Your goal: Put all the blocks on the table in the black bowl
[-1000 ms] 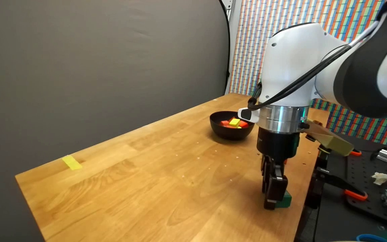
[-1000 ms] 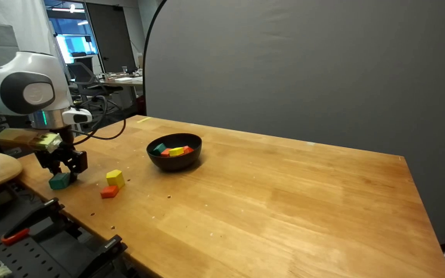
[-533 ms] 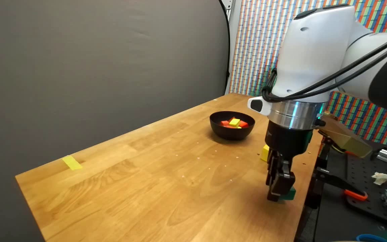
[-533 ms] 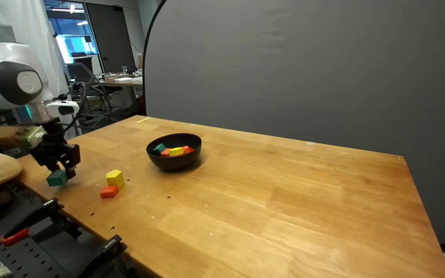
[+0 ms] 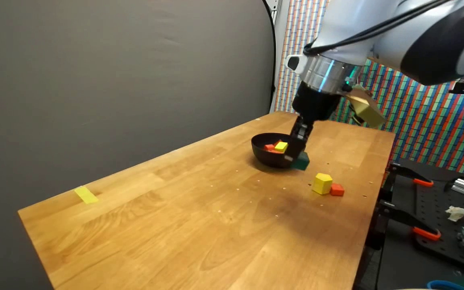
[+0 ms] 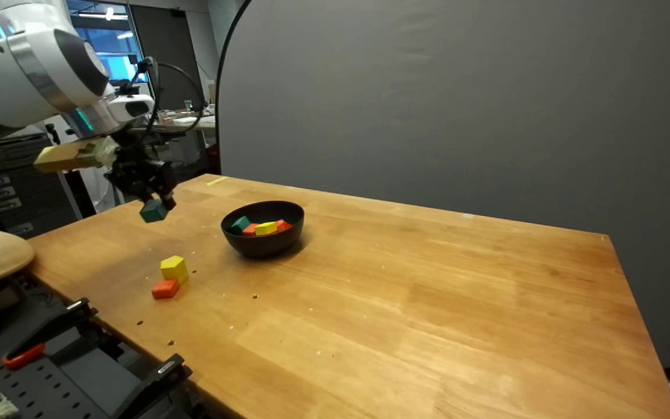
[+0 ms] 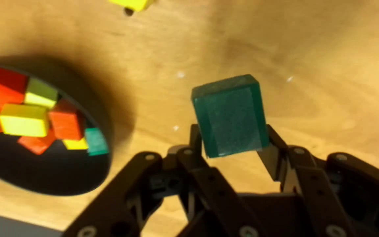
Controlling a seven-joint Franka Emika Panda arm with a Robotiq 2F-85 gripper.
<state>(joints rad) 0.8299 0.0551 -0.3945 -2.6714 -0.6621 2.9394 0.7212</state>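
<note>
1. One green block [image 7: 232, 118] pinched in the gripper [image 7: 233, 141], held above the table [image 6: 428, 302], near the black bowl [image 6: 262, 248].
2. Several blocks [image 7: 25, 121] inside the bowl: red, yellow, green.
3. Yellow block [image 6: 174, 269], red-orange block [image 6: 165, 289] side by side on the tabletop.

the bowl [image 6: 262, 247] on the table [image 6: 457, 308] holds blocks [image 6: 266, 228].

Soft shadows on table [image 5: 143, 225], blurry wrist view

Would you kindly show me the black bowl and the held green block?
Black bowl [image 6: 262, 247], in an exterior view: on its outer wall.
Held green block [image 7: 234, 122], in the wrist view: on its broad face.
</note>
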